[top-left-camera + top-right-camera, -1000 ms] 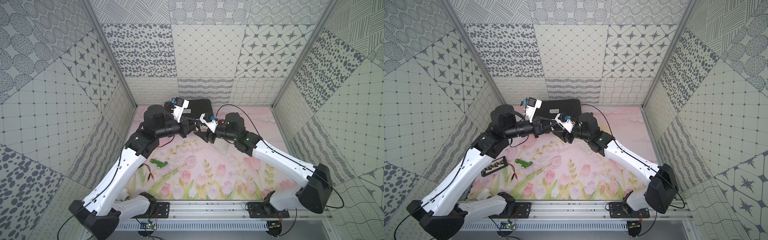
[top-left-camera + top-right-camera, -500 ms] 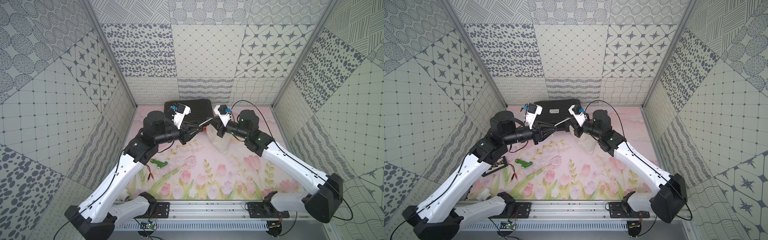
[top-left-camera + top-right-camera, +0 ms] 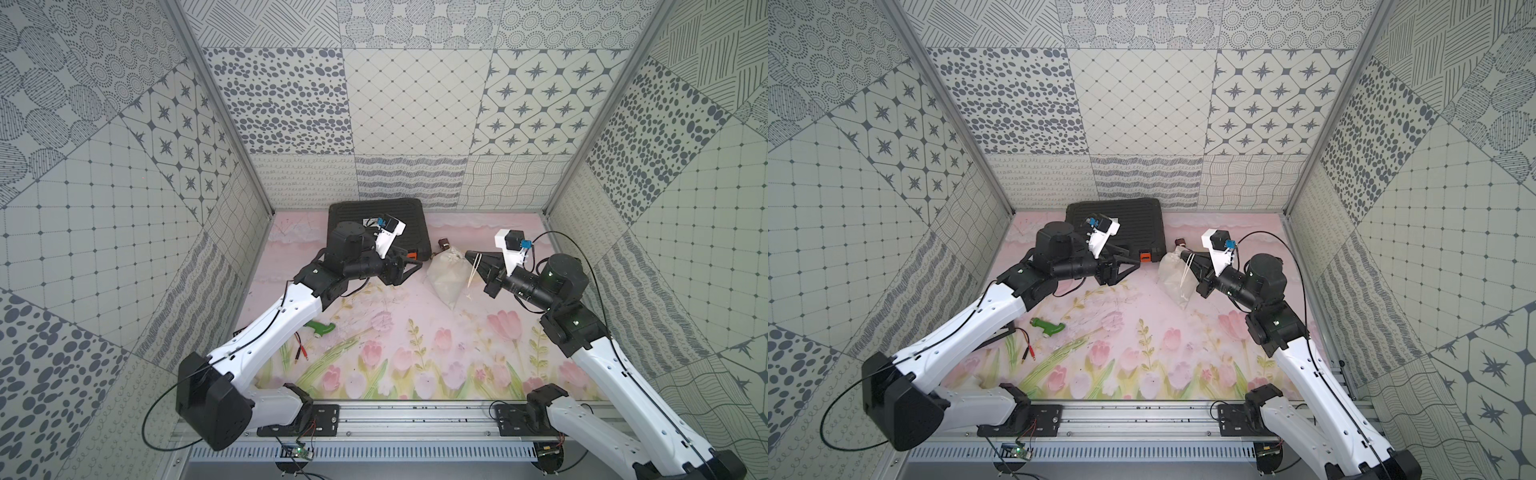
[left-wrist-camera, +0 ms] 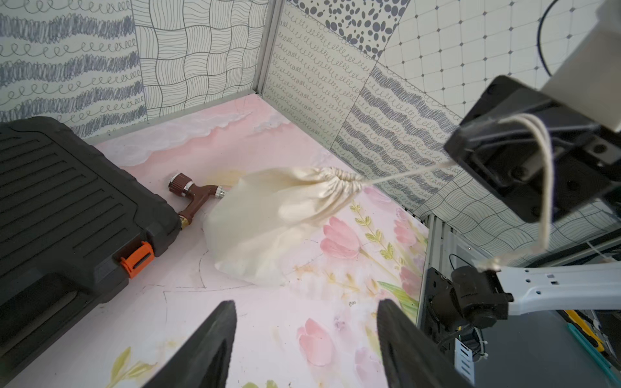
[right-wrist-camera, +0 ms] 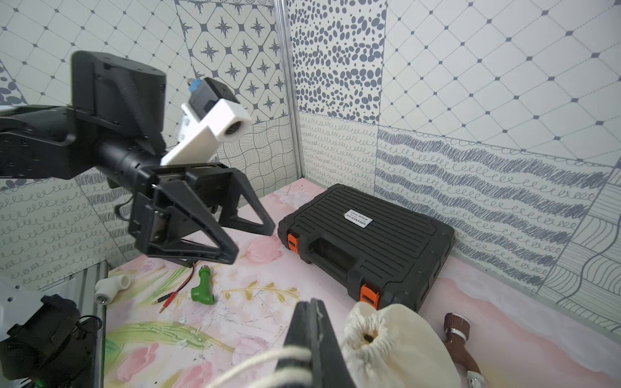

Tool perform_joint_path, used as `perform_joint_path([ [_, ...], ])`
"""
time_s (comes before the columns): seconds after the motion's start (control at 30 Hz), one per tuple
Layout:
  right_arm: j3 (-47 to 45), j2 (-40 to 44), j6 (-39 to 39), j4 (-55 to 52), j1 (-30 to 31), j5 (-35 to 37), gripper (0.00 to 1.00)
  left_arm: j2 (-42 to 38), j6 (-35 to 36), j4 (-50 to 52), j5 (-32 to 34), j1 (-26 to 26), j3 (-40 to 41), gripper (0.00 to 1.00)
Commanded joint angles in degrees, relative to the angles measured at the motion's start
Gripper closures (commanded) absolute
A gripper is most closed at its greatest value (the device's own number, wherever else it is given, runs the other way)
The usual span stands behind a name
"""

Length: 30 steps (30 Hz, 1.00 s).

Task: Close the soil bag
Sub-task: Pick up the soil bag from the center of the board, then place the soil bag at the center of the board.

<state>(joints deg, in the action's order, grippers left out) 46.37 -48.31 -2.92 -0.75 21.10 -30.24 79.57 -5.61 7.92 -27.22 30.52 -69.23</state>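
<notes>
While the soil bag lies on the table just off the latch-side corner of the black case, its cords run taut from the puckered mouth to the right gripper. Those jaws are pressed fully together on the cords, and the loose knotted ends hang down below them. In the right wrist view the bag's mouth is gathered into tight pleats, with only a small dark hole left at its centre. The bag's body rests on the table while its neck is drawn up and away from the case.

On the far side of the bag from the right gripper, the left gripper hovers in front of the case's latch edge, close to an orange latch. Its jaws stand wide apart and hold nothing, and it is clear of the bag.

A brown pipe fitting lies between the case's corner and the bag. A green fitting and red-tipped leads lie well away from the case, under the left arm.
</notes>
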Motion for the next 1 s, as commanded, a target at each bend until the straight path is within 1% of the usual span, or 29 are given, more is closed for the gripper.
perform_joint_path([
  [0.0,-1.5,1.7,-2.7,3.1,-0.4,-1.0,1.00,10.3,8.9,-7.9,-0.3,3.7,-3.9,0.24],
  [0.07,-1.5,1.4,-3.1,3.9,-0.3,-1.6,1.00,15.0,10.2,-11.6,-0.3,4.4,-4.4,0.20],
  [0.2,-0.3,-0.4,-3.3,4.3,-0.3,-2.8,1.00,22.0,13.4,-17.9,0.3,4.5,-5.9,0.11],
  [0.27,0.1,-1.0,-3.5,4.4,-0.3,-3.0,1.00,25.1,14.7,-18.8,-0.8,4.5,-7.8,0.09],
  [0.37,0.1,-1.6,-4.0,4.9,-0.4,-3.6,1.00,28.8,14.9,-21.1,-5.2,4.4,-10.0,0.09],
  [0.4,0.2,-1.8,-4.2,5.1,-0.4,-3.7,1.00,29.9,14.8,-22.5,-6.3,4.4,-10.4,0.12],
  [0.43,0.3,-1.8,-4.2,5.3,-0.4,-3.8,1.00,30.7,14.7,-23.6,-7.4,4.4,-10.8,0.20],
  [0.47,0.4,-1.9,-4.2,5.3,-0.4,-3.5,1.00,31.4,14.6,-24.1,-8.1,4.4,-11.4,0.34],
  [0.5,0.7,-2.0,-4.1,5.3,-0.4,-3.1,1.00,31.6,14.7,-23.8,-8.0,4.3,-12.0,0.52],
  [0.53,1.0,-2.3,-3.8,5.2,-0.4,-2.1,1.00,31.3,14.8,-23.2,-6.9,4.2,-12.0,0.77],
  [0.57,1.5,-2.8,-3.3,4.9,-0.4,-1.3,1.00,30.3,14.7,-23.0,-5.8,4.0,-11.3,0.95],
  [0.6,2.1,-3.6,-2.9,4.8,-0.5,-0.2,1.00,28.3,14.8,-23.8,-4.7,3.5,-9.7,1.00],
  [0.67,3.7,-6.0,-2.9,4.8,-0.8,1.8,1.00,23.0,14.9,-27.0,-1.5,2.3,-4.9,1.00],
  [0.73,6.1,-9.4,-2.9,5.9,-0.8,2.8,1.00,16.8,17.7,-26.5,4.3,1.6,-1.6,1.00],
  [0.77,7.2,-11.3,-3.6,7.2,-0.8,3.4,1.00,13.6,21.1,-23.7,7.9,1.7,-1.1,1.00],
  [0.83,9.2,-15.2,-5.7,11.6,-0.8,3.1,1.00,8.8,25.1,-16.2,15.3,2.2,-1.4,1.00],
  [0.9,10.8,-19.2,-9.6,17.2,-0.9,1.9,1.00,4.3,27.4,-11.1,23.3,3.6,-0.4,1.00],
  [0.97,12.7,-23.6,-13.2,21.9,-0.7,-1.1,1.00,0.3,27.4,-9.1,30.1,5.3,2.9,1.00],
])
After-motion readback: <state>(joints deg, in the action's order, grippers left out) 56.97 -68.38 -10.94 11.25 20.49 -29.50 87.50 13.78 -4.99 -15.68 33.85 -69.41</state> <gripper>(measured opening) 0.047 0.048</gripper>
